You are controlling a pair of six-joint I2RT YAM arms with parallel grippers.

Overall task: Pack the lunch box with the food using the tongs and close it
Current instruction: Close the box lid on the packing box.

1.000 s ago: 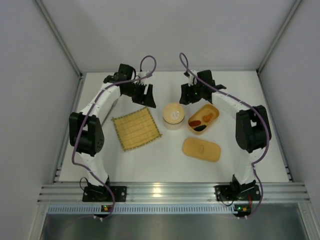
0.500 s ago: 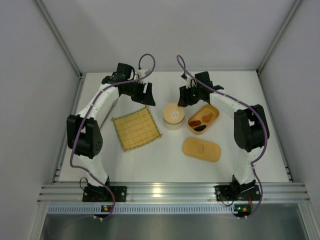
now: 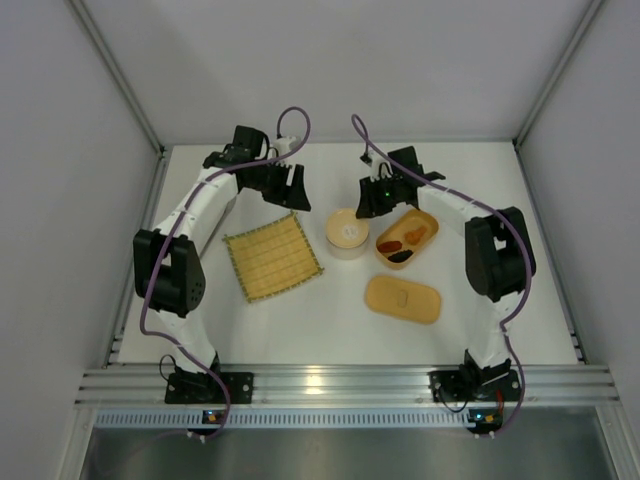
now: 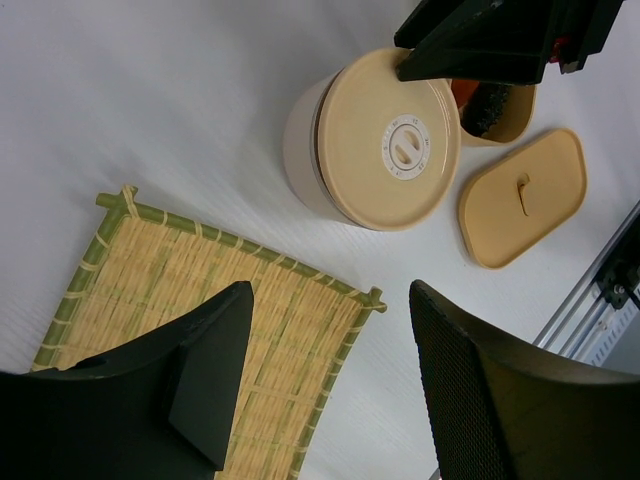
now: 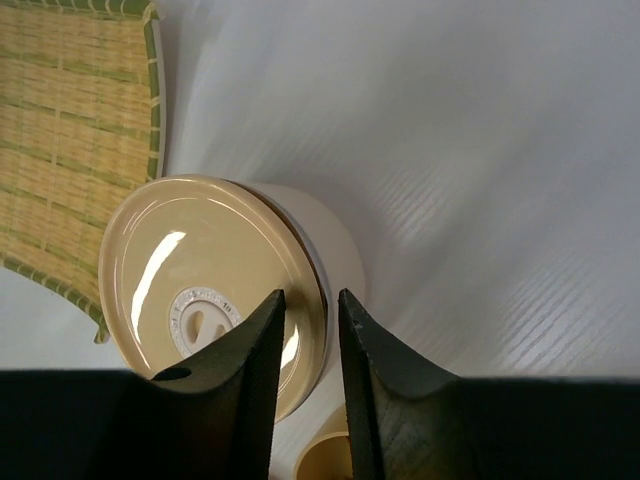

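The right gripper, jaws narrowly apart and empty, hung by the round container; a low sweep might topple it; the left gripper stood open.

The round container has a glossy, smooth plastic top; the mat is rough woven bamboo; the lunch box lid looks smooth, matt plastic.

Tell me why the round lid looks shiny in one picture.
Right wrist view: light glare streaks the round lid, and the table looks streaky; left wrist view: that lid looks matte; top view: even light, soft shadows.
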